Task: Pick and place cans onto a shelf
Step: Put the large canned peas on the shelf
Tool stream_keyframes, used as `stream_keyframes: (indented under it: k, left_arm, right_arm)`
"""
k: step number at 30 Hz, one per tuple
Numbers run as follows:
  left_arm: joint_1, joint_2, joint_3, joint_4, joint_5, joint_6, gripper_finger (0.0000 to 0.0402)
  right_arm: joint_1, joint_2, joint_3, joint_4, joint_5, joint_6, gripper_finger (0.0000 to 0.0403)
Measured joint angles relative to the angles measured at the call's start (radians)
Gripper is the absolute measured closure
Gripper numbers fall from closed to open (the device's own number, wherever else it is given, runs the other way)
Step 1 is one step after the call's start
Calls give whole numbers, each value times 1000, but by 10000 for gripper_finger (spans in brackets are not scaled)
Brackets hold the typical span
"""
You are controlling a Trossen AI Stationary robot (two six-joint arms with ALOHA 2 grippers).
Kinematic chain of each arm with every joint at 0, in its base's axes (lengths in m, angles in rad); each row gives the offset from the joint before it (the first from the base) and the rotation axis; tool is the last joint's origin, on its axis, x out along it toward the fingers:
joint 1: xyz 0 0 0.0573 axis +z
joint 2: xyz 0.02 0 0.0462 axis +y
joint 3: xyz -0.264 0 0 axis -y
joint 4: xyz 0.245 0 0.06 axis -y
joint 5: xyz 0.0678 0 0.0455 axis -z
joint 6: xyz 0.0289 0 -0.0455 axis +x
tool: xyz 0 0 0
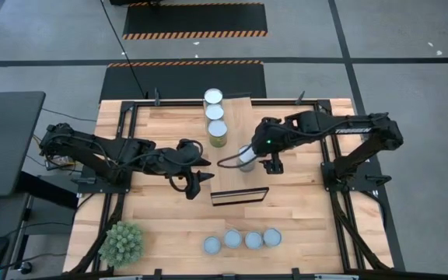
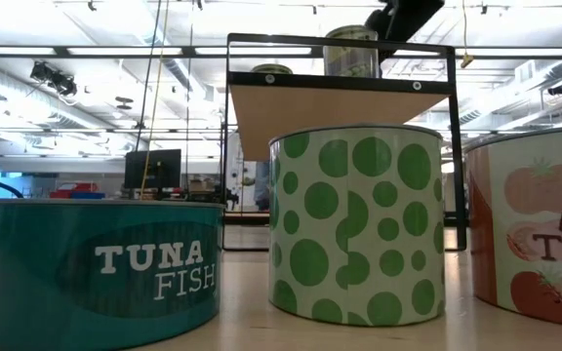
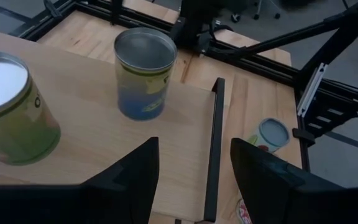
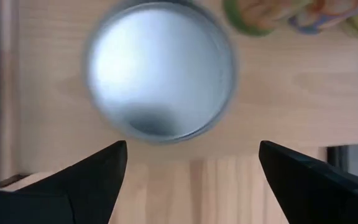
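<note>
four cans (image 1: 241, 239) wait on the worktop (image 1: 302, 210) — four top the shelf (image 1: 228, 128); right tool (image 1: 247, 159) spread above one — left tool (image 1: 197, 177) empty, part-spread.

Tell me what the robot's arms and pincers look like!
Both arms are dark, almost black, built from chunky jointed pieces. The left arm has thin cables bunched near its base. The right arm shows a tiny green light near its wrist and pale lettering on one link. Each pincer, left pincer and right pincer, has two flat, black, wedge-shaped fingers.

Cans (image 1: 217, 131): shiny metal lids; shelf (image 1: 236, 124): matt light wood.
</note>
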Motion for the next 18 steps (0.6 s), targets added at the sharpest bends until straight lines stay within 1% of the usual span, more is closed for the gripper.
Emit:
stream_keyframes:
  k: [4,8,13,15,18]
  left_arm:
    - [0,0,0,0,-1,0,198]
    - [0,0,0,1,-14,0,198]
    - [0,0,0,19,-24,-1,198]
    - [0,1,0,33,-40,-8,198]
    - [0,5,0,48,-90,-25,198]
  right_arm:
    - [-63,-32,-90,135,5,-81,31]
    - [-126,-34,-165,264,-5,-163,31]
    - [-189,-35,-213,406,-13,-190,31]
    - [-213,-35,-216,444,-43,-197,31]
    - [-243,-35,-216,491,-86,-198,31]
